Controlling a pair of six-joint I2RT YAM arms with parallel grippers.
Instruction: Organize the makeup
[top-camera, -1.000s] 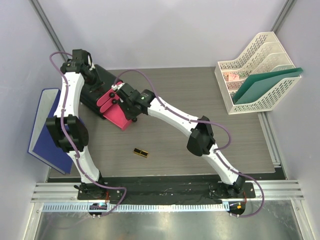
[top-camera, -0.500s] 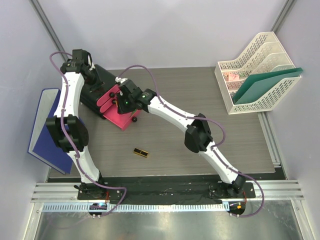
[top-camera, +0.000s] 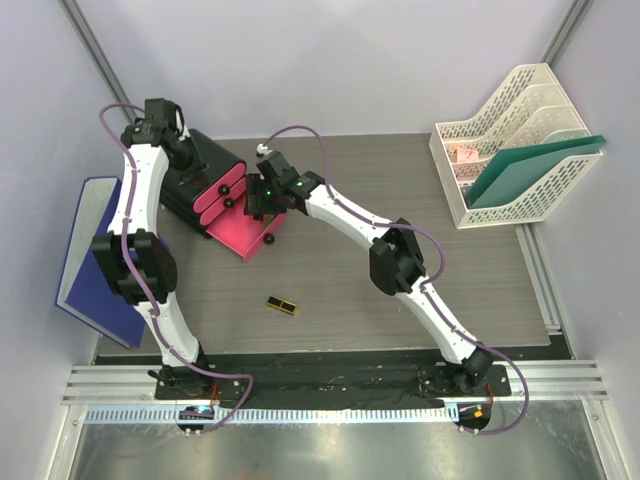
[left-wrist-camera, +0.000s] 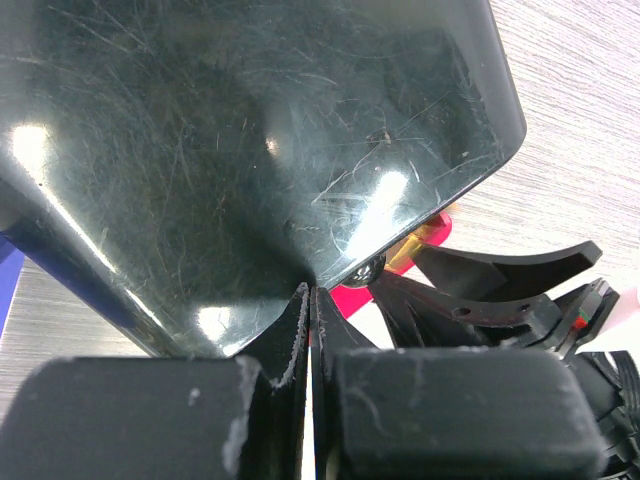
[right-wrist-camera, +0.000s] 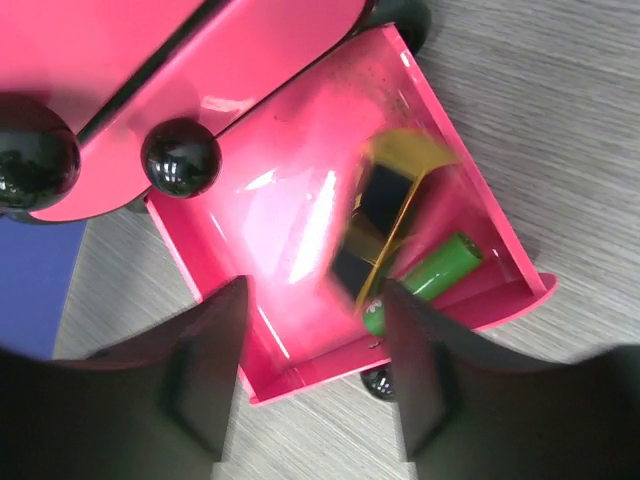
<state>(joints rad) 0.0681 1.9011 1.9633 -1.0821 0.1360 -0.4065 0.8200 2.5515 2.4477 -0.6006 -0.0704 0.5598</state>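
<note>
- one black-and-gold lipstick lies alone on the table, near the middle and well apart from the box.
- one green tube lies in the open pink drawer, against its near right corner.
- one black-and-gold piece is in the same drawer, just beside the green tube; it is too blurred to tell its exact shape.
- one black box stands at the far left of the table. its lower pink drawer is pulled out toward the middle, and the two pink fronts above it are closed.
- two round black knobs show on the closed pink fronts, one on each.
- the right end effector hangs over the open drawer with its fingers apart, holding nothing.
- the left end effector has its fingers pressed together, right at the glossy top of the black box.
- one cream file rack sits at the far right, with green folders in its slots.
- one blue board lies at the left edge.
</note>
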